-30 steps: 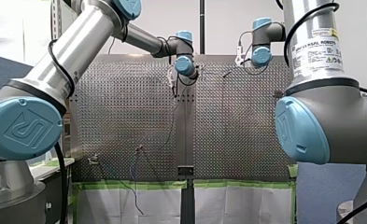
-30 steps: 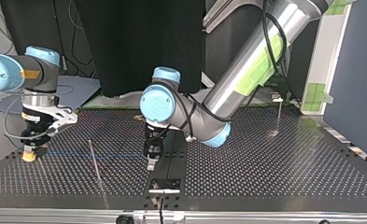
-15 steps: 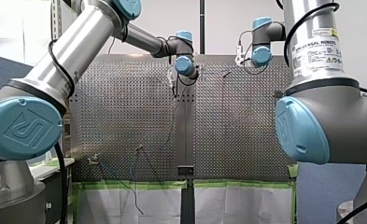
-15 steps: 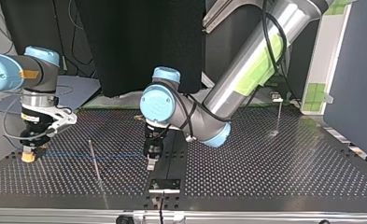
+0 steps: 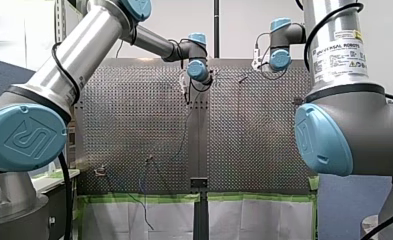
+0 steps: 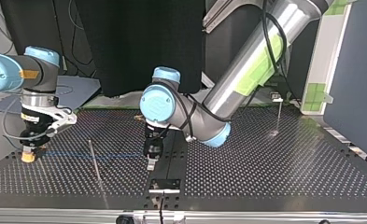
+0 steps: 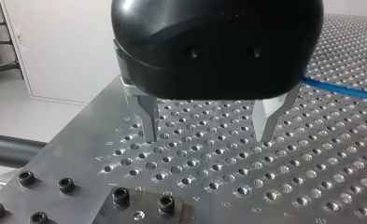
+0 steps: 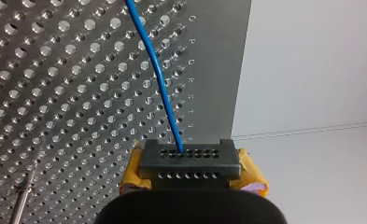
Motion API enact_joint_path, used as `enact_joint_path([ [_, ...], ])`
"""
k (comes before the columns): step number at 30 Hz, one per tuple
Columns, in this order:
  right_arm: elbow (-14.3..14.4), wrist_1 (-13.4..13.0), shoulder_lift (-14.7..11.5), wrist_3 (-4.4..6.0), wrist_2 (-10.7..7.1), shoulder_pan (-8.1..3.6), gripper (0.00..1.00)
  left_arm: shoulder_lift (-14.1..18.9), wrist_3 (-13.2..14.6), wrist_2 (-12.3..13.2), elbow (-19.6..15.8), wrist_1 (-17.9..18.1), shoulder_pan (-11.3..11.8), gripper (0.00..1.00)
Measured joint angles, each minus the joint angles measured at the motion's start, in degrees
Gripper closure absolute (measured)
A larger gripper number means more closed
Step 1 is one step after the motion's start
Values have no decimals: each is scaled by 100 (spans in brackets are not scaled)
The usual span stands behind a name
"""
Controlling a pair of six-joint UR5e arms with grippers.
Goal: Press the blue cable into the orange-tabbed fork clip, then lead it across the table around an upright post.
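The blue cable [image 6: 116,155] runs low and taut over the perforated table, passing behind a thin upright post [image 6: 95,161]. Its end goes into my right gripper [image 6: 28,155] at the top view's left. In the right wrist view the cable [image 8: 160,74] disappears into the black tip of my right gripper [image 8: 189,163], flanked by yellow pads [image 8: 251,176]; it is shut on the cable. My left gripper [image 7: 208,135] hangs open just above the holes, nothing between its metal fingers [image 7: 149,121]; the cable [image 7: 344,92] passes behind it. No orange-tabbed clip is clear in any view.
A black bracket [image 6: 165,184] is bolted at the near edge in the top view, just ahead of my left gripper [image 6: 151,162]. A second thin post [image 6: 278,116] stands far off at that view's right. The table edge lies close beside my right gripper.
My right gripper has stayed still. The left arm has stayed still.
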Motion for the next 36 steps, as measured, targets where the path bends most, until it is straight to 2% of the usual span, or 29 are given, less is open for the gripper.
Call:
enact_joint_path([
  [5,14,-9,23,-3,-24,25,100,-72,74,6,12,-62,-67,2],
  [12,41,-25,209,-8,-319,267,100,-368,424,9,16,-128,-145,2],
  [18,43,-26,227,-9,-584,305,100,-411,681,9,18,-132,-148,2],
  [31,27,-21,222,-3,-637,307,100,-371,715,6,33,-122,-137,2],
  [36,-102,62,26,43,-645,313,100,-180,555,18,-28,22,-121,5],
])
